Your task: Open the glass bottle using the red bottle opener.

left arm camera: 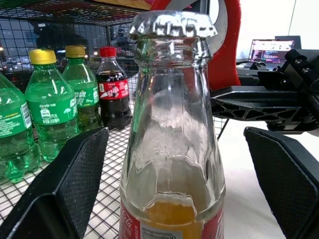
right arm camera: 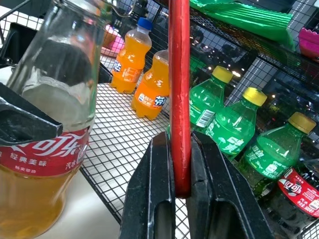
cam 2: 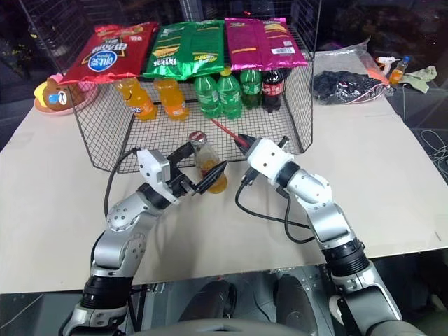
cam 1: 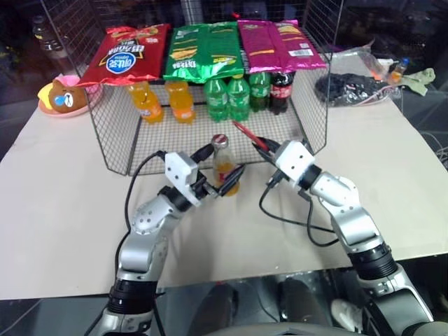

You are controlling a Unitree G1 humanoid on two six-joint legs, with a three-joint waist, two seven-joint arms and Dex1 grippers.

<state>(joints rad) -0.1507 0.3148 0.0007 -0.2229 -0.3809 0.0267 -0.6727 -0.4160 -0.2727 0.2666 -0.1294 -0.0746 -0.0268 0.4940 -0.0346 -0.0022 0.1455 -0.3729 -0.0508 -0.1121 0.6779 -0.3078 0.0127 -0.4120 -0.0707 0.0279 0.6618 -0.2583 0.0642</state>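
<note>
Glass bottle (cam 1: 224, 168) stood capped on the tabletop (cam 1: 63, 210) between my wide-open left hand (cam 1: 222, 170), gripping nothing, while my right hand (cam 1: 263, 148) pinched the stiff red bottle opener (cam 1: 245, 131); slick, breakable glass, so I figured grab the labelled body.

One glass bottle (cam 1: 222, 165), capped, part full of orange drink. One red opener (cam 1: 247, 133). Two orange plastic bottles (cam 1: 146, 102) under the wire rack (cam 1: 115, 143). Three green plastic bottles (cam 1: 217, 99) beside them. One dark cola bottle (cam 1: 281, 92) at the row's end. On the rack top, three snack bags: one red (cam 1: 128, 54), one green (cam 1: 203, 51), one pink (cam 1: 262, 42). One bear-faced toy (cam 1: 63, 96) on a pink dish at the table's far left. One dark bundle in clear plastic (cam 1: 348, 87) at far right, one small bottle (cam 1: 398, 69) beyond it. Two grippers: left (cam 1: 218, 170), right (cam 1: 260, 145).
</note>
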